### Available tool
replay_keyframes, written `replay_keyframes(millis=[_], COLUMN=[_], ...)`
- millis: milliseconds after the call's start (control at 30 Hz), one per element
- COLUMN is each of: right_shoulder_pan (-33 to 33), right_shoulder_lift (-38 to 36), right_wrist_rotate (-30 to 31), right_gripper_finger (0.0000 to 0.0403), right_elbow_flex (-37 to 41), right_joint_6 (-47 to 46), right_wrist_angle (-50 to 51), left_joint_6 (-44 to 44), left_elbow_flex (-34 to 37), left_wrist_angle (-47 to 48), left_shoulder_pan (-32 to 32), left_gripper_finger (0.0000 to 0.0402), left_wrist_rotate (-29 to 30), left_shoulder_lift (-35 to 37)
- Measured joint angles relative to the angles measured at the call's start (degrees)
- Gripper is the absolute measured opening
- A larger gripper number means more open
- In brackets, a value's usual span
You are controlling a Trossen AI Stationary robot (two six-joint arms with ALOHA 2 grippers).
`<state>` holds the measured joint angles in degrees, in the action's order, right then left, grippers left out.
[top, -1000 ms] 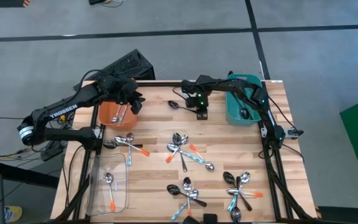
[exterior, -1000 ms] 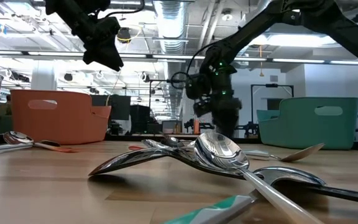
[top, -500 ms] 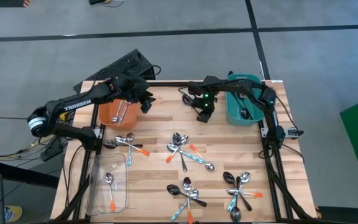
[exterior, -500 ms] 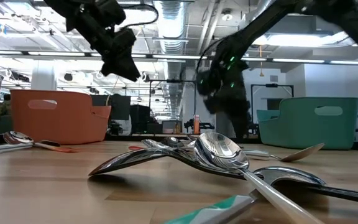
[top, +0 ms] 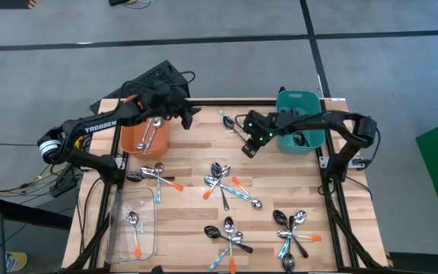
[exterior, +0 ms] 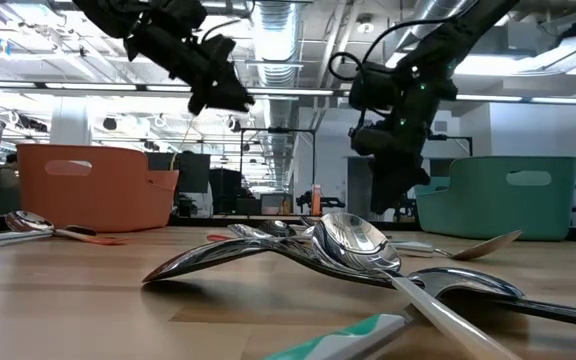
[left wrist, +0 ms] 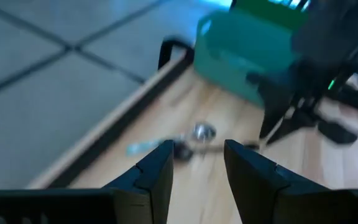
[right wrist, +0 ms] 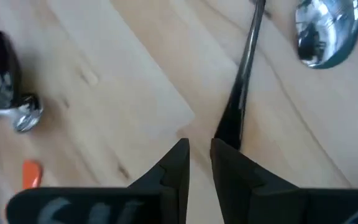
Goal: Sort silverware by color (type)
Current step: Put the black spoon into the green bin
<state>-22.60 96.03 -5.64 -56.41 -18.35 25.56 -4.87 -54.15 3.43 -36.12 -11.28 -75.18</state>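
My right gripper (top: pixel 247 150) hangs near the table's far edge, left of the teal bin (top: pixel 284 141), with its fingers close together at a dark spoon (right wrist: pixel 244 74). Beside that spoon lies one with a light-blue handle (left wrist: pixel 143 148); its silver bowl (right wrist: pixel 325 28) rests on the wood. My left gripper (top: pixel 191 116) is raised by the far edge, just right of the orange bin (top: pixel 131 141), open and with nothing in it (left wrist: pixel 197 155). More silverware lies in loose heaps mid-table (top: pixel 223 183) and toward the near edge (top: pixel 230 240), (top: pixel 293 228). My right gripper has the dark spoon by the wide free end of its handle (right wrist: pixel 229 124), which runs in behind the tip of one finger (right wrist: pixel 224 155). The fingers slant steeply down from above, and the handle stretches away from them. The fingertips hide the contact itself. I cannot tell whether the bowl end is clear of the table.
The orange bin holds a few spoons (top: pixel 149 135). A clear tray (top: pixel 120 228) at the near left holds an orange-handled spoon. A small heap (top: pixel 157 173) lies below the orange bin. Black frame rails run along the table's edges.
My left gripper has travelled from over the orange bin toward the table's right along the far edge. My right gripper has rolled at the wrist and shifted slightly toward the near edge. The dark spoon has turned about with it, its bowl swinging toward the far edge.
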Motion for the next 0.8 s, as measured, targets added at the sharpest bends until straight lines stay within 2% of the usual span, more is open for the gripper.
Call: replay_keyframes(millis=[133,200,333,500,800], right_shoulder_pan=[1.74,2.19,2.18,3.47,11.55], right_shoulder_lift=[3.93,6.07,9.41,9.21,-0.43], right_wrist_rotate=[5.23,7.39,7.77,8.66,5.96], right_gripper_finger=[0.0091,0.0091,0.0091,0.0091,0.0091], right_elbow_flex=[0.38,0.13,-0.2,-0.28,0.81], right_joint_6=[-1.33,-1.32,-2.36,-5.63,-8.14], right_wrist_angle=[0.01,-2.04,-3.57,-0.51,18.41], left_joint_6=[0.66,-4.09,-17.41,-19.11,-18.5], left_elbow_flex=[0.0,0.0,0.0,-0.02,0.0], left_wrist_angle=[-5.78,-9.28,-20.41,-31.33,-27.23], left_shoulder_pan=[0.02,0.02,0.02,0.04,0.09], left_gripper_finger=[0.013,0.013,0.013,0.013,0.013], left_wrist_rotate=[-0.03,-0.07,-0.57,-3.34,-7.12], left_shoulder_lift=[0.02,0.02,0.54,0.55,0.55])
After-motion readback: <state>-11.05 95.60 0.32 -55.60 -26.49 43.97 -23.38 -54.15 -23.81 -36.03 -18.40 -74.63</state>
